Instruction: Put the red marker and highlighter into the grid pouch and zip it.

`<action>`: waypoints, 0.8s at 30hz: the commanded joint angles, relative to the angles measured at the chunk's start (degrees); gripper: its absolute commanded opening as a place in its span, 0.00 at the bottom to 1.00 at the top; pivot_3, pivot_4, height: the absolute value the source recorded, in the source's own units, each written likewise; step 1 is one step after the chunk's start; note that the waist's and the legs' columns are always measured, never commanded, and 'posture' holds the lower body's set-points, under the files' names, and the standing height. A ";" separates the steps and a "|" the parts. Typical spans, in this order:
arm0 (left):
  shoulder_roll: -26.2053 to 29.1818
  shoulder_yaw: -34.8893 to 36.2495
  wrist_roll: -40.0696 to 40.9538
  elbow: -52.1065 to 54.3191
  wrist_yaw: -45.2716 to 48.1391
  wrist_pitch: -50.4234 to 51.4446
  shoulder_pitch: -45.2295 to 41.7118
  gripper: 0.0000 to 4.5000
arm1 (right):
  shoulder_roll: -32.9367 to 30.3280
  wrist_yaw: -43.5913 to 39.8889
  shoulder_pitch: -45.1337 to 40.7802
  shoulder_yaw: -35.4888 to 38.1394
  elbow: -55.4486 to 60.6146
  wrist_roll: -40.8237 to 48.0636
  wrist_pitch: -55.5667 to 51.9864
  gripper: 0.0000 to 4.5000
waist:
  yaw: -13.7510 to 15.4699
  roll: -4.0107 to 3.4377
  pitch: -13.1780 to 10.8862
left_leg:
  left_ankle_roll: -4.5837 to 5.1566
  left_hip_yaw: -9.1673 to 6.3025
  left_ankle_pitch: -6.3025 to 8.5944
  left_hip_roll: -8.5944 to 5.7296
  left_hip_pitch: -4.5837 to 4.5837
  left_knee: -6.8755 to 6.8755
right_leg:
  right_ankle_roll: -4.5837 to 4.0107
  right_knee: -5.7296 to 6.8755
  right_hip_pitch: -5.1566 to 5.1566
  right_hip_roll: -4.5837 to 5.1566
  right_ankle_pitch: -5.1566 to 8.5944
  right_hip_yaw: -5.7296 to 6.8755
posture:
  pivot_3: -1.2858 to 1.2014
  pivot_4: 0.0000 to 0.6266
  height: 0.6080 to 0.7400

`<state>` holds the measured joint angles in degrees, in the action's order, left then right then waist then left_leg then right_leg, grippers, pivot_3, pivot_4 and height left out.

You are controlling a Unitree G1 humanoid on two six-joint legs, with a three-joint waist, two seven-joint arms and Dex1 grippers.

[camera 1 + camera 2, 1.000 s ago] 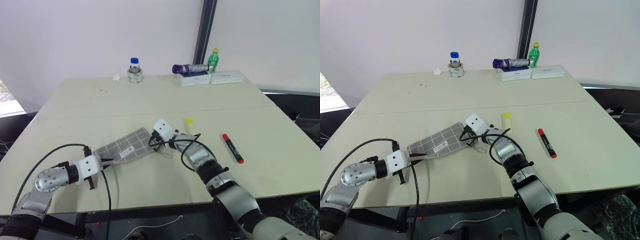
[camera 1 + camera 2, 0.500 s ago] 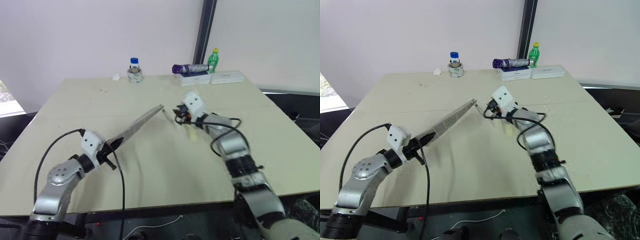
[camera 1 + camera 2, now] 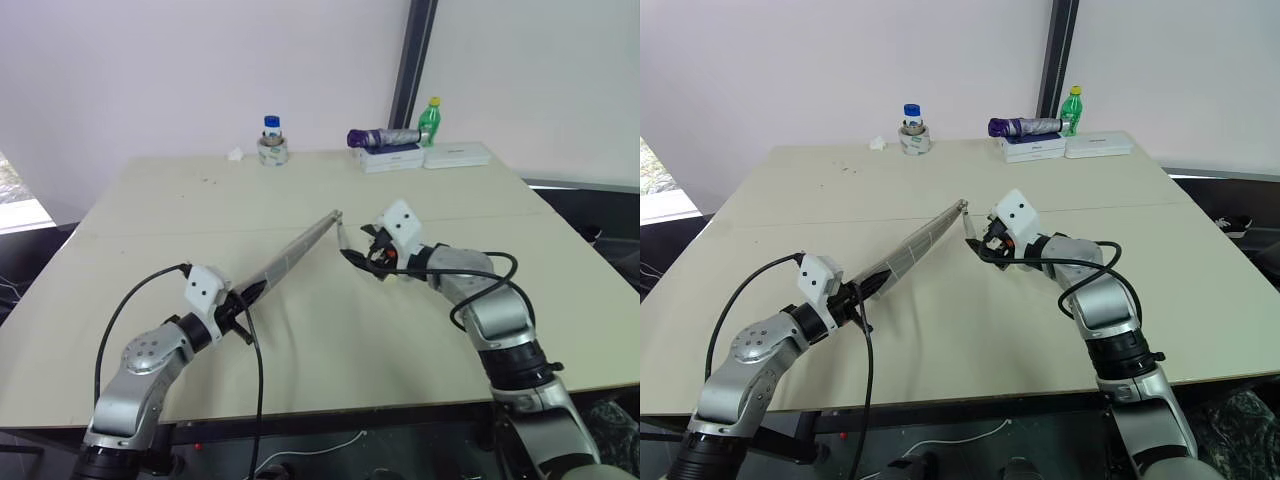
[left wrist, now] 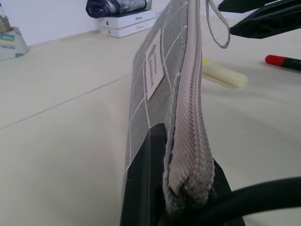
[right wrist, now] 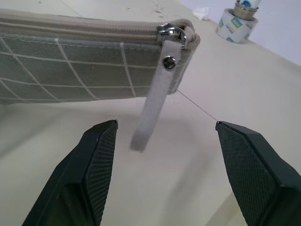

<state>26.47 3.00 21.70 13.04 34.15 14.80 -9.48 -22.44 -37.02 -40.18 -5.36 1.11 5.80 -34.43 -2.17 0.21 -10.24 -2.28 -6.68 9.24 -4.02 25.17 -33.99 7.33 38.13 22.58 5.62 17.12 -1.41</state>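
Pouch aloft: we see the grid pouch (image 3: pixel 912 246) held edge-up above the tabletop (image 3: pixel 940 340), grey fabric with white grid lines, a small white label on its side, zipper running along the top. The left gripper (image 4: pixel 176 188) has its jaws pinching one end. At the far end the pale pull cord (image 5: pixel 151 110) dangles between the right gripper (image 5: pixel 162 165) jaws, spread wide, apparently not touching it. The highlighter (image 4: pixel 225 75) and red marker (image 4: pixel 282 61) lie on the tabletop beyond.
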 commanded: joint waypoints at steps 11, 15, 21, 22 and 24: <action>-0.36 -0.63 -1.02 2.34 -0.02 0.10 -0.74 0.00 | 3.45 2.62 -3.16 0.36 -1.71 2.66 -0.55 0.01 | 0.04 0.00 0.00 | 0.00 0.00 0.00 0.00 0.00 0.01 | 0.00 -0.01 0.00 0.00 0.00 0.00 | 0.52 0.24 1.00; -1.46 -1.66 -2.51 2.07 -1.76 0.81 -1.10 0.00 | 4.18 1.39 -1.68 -2.72 3.09 3.42 -2.42 0.01 | 0.02 0.00 0.00 | 0.00 -0.01 0.00 0.00 0.00 0.01 | 0.00 -0.01 0.00 0.00 0.00 0.00 | 0.52 0.24 1.00; -4.67 -3.33 -4.43 1.59 -5.23 2.25 -2.77 0.00 | 3.89 -3.66 1.98 -12.49 14.47 4.36 -5.45 0.01 | 0.14 0.00 0.00 | 0.00 -0.03 0.00 0.00 0.00 0.00 | 0.00 -0.01 0.00 0.00 0.00 0.01 | 0.52 0.24 1.00; -5.51 -3.68 -4.74 1.47 -5.97 2.57 -3.28 0.00 | 4.15 -4.32 2.50 -14.57 16.56 4.53 -6.04 0.01 | 0.15 0.00 0.00 | 0.00 -0.04 0.00 0.00 0.00 0.00 | 0.00 -0.01 -0.01 0.00 0.00 0.01 | 0.52 0.24 1.00; -6.88 -4.43 -5.41 1.27 -7.02 3.00 -4.12 0.00 | 5.11 -4.34 2.88 -17.44 18.89 4.41 -6.94 0.01 | 0.17 0.01 0.00 | 0.00 -0.04 0.00 0.00 0.01 -0.02 | 0.01 -0.01 -0.01 0.00 0.00 0.01 | 0.52 0.24 1.00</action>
<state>20.14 -0.94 16.75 13.49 28.17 17.73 -12.44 -18.24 -40.72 -36.86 -20.97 15.90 9.42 -41.15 -2.00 0.22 -10.24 -2.29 -6.72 9.24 -4.03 25.17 -34.01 7.33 38.11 22.57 5.63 17.12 -1.40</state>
